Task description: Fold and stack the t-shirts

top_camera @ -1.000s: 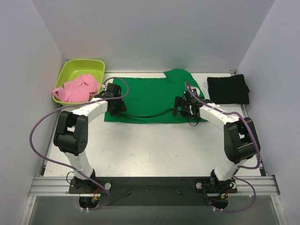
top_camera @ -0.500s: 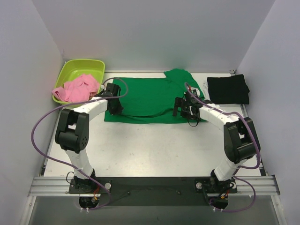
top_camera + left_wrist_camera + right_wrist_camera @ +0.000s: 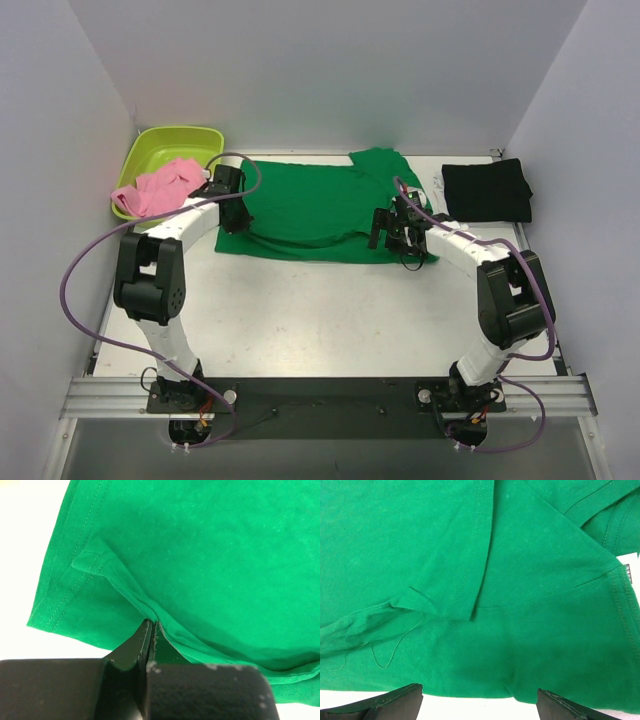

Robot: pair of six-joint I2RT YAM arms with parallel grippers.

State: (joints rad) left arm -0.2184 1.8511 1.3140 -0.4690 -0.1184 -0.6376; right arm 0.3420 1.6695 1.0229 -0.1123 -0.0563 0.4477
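1. Top external view gives us the bright green cloth t-shirt spread flat across the far middle of the white table. One sleeve sticks out toward the back wall at its right end.
2. We see the left gripper at that shirt's left edge. In the left wrist view its black fingers are pressed together, pinching a raised fold of the green cloth close to the stitched hem.
3. We find the right gripper over the shirt's near right part. In the right wrist view its fingertips stand wide apart, with green cloth lying below them and nothing caught between them.
4. We note the folded black cloth t-shirt lying on the table at the far right, close beside the green one's sleeve.
5. We see the crumpled pink cloth t-shirt lying in the lime-green plastic tub at the far left, near the left gripper.
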